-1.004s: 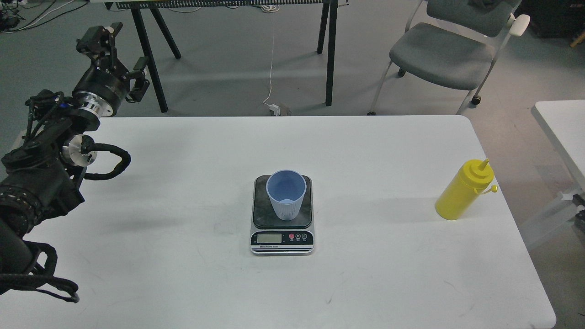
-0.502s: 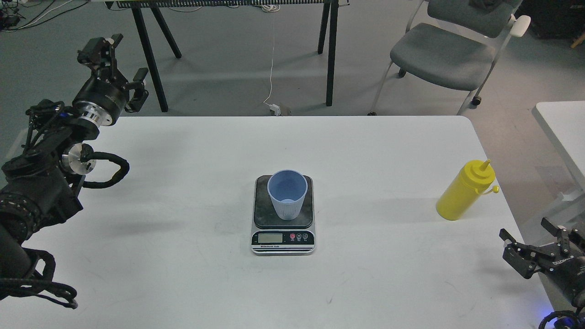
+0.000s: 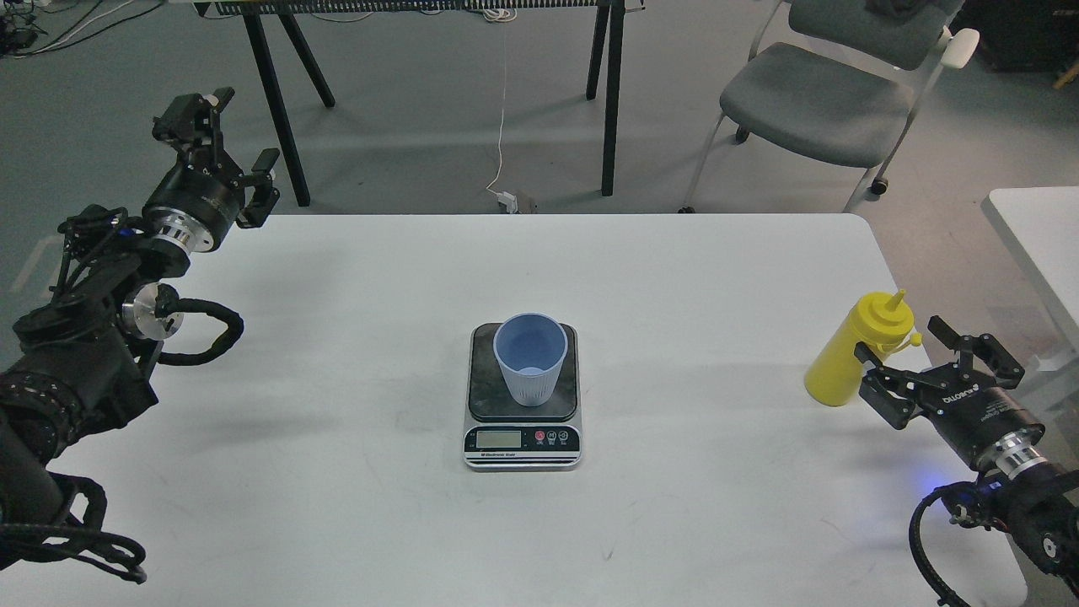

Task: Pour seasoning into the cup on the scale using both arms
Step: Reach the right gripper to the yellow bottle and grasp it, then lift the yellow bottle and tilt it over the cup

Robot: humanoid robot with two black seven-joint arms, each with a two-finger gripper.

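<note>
The light blue cup (image 3: 529,358) stands upright on the scale's (image 3: 523,443) dark plate at the middle of the white table (image 3: 337,523). The yellow seasoning bottle (image 3: 858,349) stands near the table's right edge, upright. My right gripper (image 3: 906,346) is open, its fingers right beside the bottle's right side, not closed on it. My left gripper (image 3: 229,135) is open and empty, raised over the table's far left corner, far from the cup.
A grey chair (image 3: 830,93) stands beyond the table at the back right. Black table legs (image 3: 611,93) stand behind. Another white table's corner (image 3: 1037,228) shows at the right edge.
My right arm has come into view from the lower right and moved up to the bottle's side. My left gripper has lowered slightly. Cup, scale and bottle have not moved.
</note>
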